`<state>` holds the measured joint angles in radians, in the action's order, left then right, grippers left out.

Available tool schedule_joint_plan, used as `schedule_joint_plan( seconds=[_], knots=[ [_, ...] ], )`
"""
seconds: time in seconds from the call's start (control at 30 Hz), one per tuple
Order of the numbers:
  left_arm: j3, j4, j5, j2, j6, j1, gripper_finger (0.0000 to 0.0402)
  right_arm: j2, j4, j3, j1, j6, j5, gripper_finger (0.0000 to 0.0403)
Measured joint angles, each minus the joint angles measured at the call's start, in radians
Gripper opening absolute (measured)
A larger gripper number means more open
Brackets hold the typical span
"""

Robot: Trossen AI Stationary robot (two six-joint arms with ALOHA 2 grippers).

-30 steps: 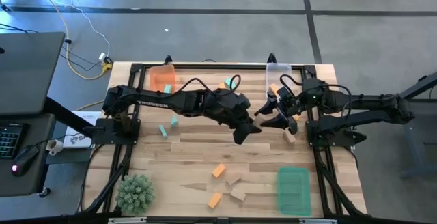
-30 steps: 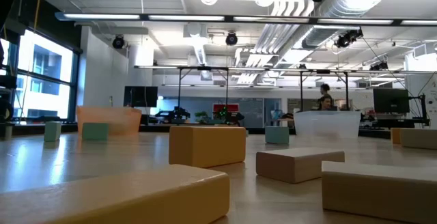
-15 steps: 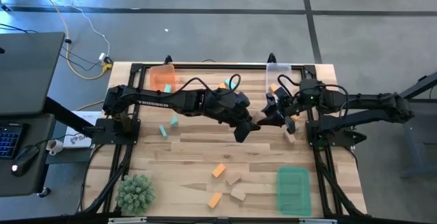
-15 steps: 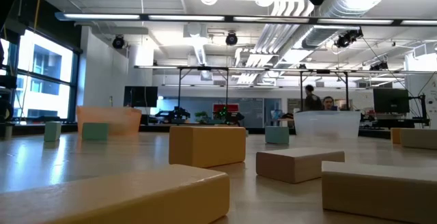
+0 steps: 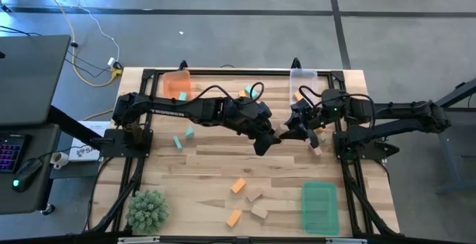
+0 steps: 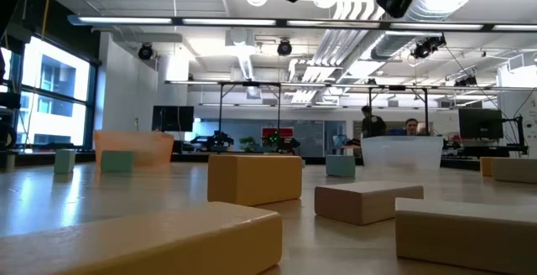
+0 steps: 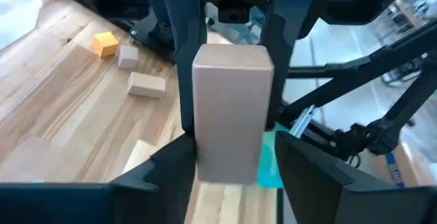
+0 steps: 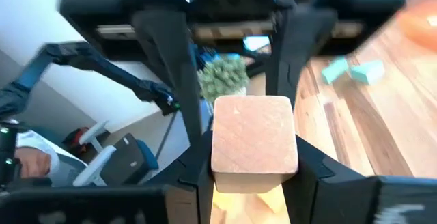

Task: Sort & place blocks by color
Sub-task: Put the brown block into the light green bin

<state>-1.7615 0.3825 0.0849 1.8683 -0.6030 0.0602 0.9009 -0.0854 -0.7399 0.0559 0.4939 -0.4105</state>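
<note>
A tan wooden block (image 8: 254, 138) hangs in the air over the middle of the table, between my two grippers. My right gripper (image 5: 291, 131) comes from the table's right and is shut on it. My left gripper (image 5: 272, 140) comes from the left and is open, its fingers (image 7: 167, 173) standing on either side of the block's (image 7: 229, 108) near end. Loose teal (image 5: 184, 136), orange (image 5: 238, 186) and tan (image 5: 257, 204) blocks lie on the table. My right gripper pinches the tan block's two opposite sides (image 8: 220, 149) between its two fingers (image 8: 188, 190). The fingers come about level from the table's right. The block is lifted clear of the table. Whether a finger of my left gripper touches the block, I cannot tell.
An orange tray (image 5: 177, 86) stands at the far left, a clear tray (image 5: 303, 80) at the far right, a green tray (image 5: 320, 205) at the near right. A spiky green plant (image 5: 147, 208) sits at the near left corner. A tan block (image 5: 315, 149) lies below my right gripper.
My right gripper, with its fingers spread a second ago, has tipped a little and shut on the tan block beside my left gripper. The block stays in the air over the table's middle.
</note>
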Motion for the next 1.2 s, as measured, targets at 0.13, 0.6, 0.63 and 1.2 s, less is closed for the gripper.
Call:
schedule_joint_plan(
  seconds=[0.13,0.6,0.63,1.2],
  knots=[
    [-0.001,0.062,-0.003,-0.004,0.028,0.006,0.0206,0.003,-0.108,0.004,-0.009,0.032,0.0,0.0101],
    [-0.001,0.212,-0.031,-0.003,0.084,0.014,0.0202,0.0,-0.468,0.003,-0.257,0.236,0.121,0.0101],
    [-0.001,0.218,-0.034,-0.003,0.084,0.014,0.0202,0.0,-0.475,0.003,-0.281,0.257,0.122,0.0101],
    [-0.001,0.447,-0.137,-0.003,0.11,0.014,0.0202,0.077,-0.657,0.003,-0.663,0.668,0.279,0.0101]
  ],
)
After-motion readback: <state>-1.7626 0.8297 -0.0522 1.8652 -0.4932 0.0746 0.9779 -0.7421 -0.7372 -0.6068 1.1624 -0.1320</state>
